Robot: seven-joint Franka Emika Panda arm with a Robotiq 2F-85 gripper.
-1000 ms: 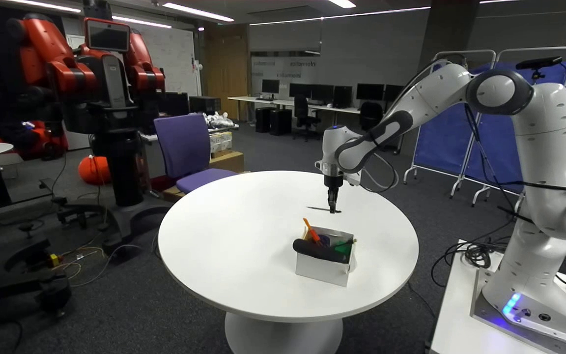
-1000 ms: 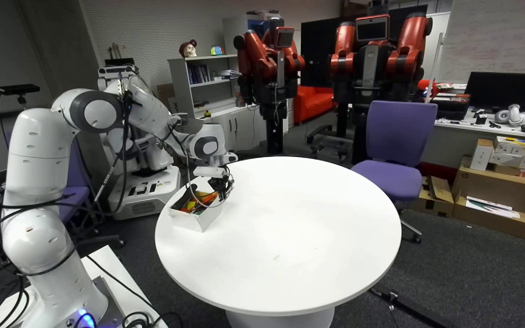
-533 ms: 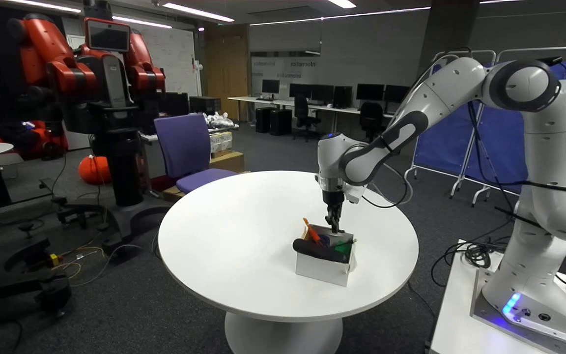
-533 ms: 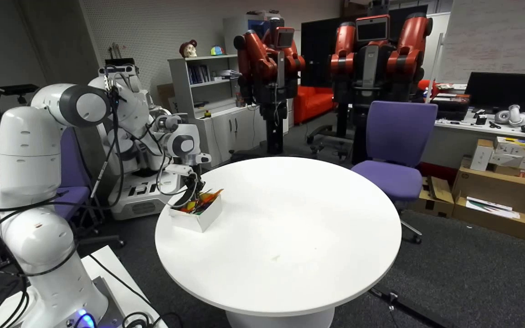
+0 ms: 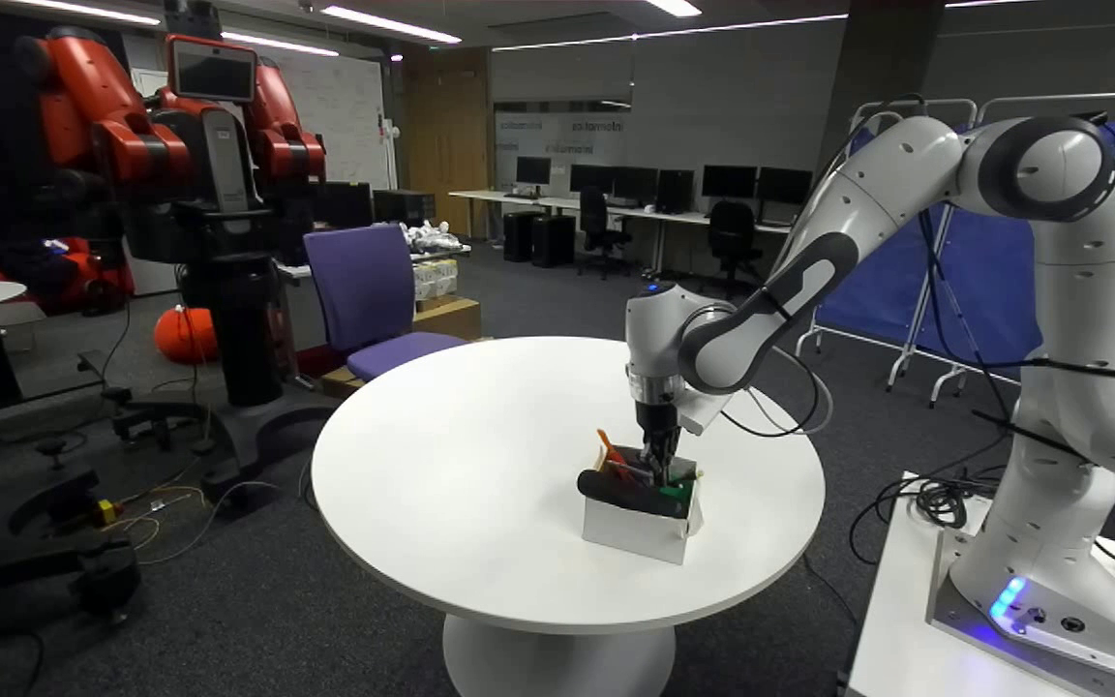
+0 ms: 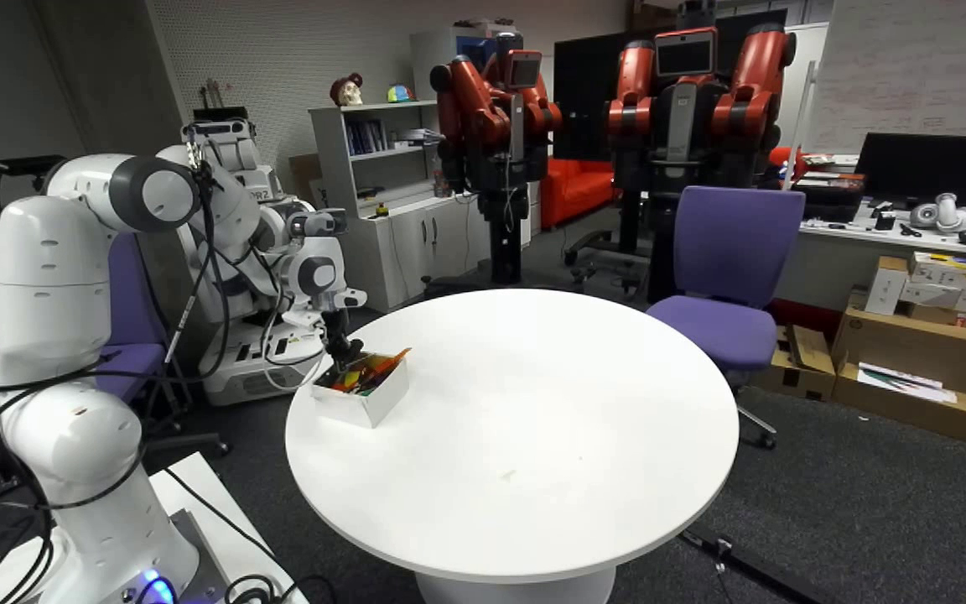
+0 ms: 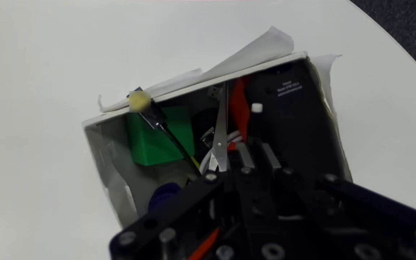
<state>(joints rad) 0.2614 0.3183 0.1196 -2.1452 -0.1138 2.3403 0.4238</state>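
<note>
In an exterior view, black two-finger gripper (image 5: pixel 659 472) at mouth of white cardboard box (image 5: pixel 633 530); mirrored "informatics" on grey wall (image 5: pixel 712 116). Wrist view: clenched on slim black white-tipped stick (image 7: pixel 256 124) within box rim; black case (image 7: pixel 291 119) partly reads "Model"

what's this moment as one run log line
pincer: at open box, seemingly closed on white-tipped black pen | inside: scissors, green block | box: on table

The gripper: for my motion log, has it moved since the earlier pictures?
Yes: in an exterior view, the gripper has moved downward, from clear of the unmoved white box to its opening.
</note>
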